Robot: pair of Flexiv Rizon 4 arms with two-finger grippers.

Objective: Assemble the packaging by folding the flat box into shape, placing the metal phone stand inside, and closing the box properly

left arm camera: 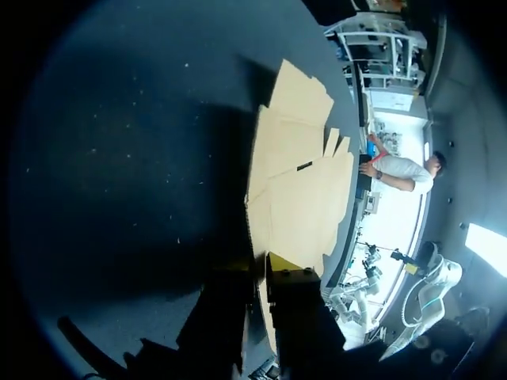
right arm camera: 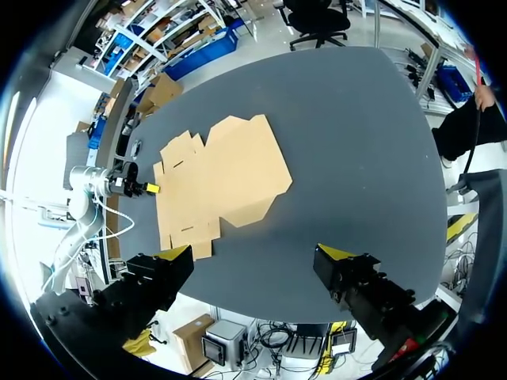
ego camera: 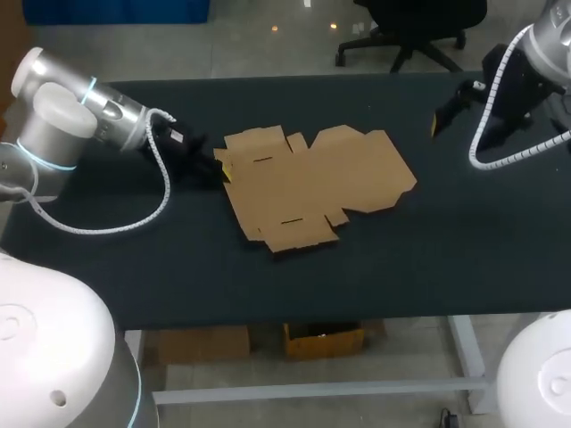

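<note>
Looking down from the head view, the flat box (ego camera: 312,183) lies unfolded at the middle of the table (ego camera: 464,250), with all panels and flaps flat. The left gripper (ego camera: 219,169) sits low at the sheet's left edge, touching or just beside a side flap. The right gripper (ego camera: 442,116) hangs near the far right corner, well apart from the cardboard.

In the left wrist view, the flat box (left arm camera: 305,190) runs ahead of the left gripper (left arm camera: 265,285), and its near edge reaches in under the tool. Whether the tool has closed on that edge cannot be told.

In the right wrist view, the right gripper (right arm camera: 255,257) stands wide apart and holds nothing. The sheet (right arm camera: 214,178) lies well ahead of it, with the left gripper (right arm camera: 142,188) at its far side.

The step in hand appears to be the first fold, raising the left flap.
1. Take the flap by its outer margin only.
2. Turn it up about its scored crease. Do not drag it, as a loose sheet will likely slide on the smooth tabletop.
3. Bring the right gripper over to press down the middle panel as an anchor.

Nothing rests on the cardboard to block folding. The metal phone stand does not show in any view.
</note>
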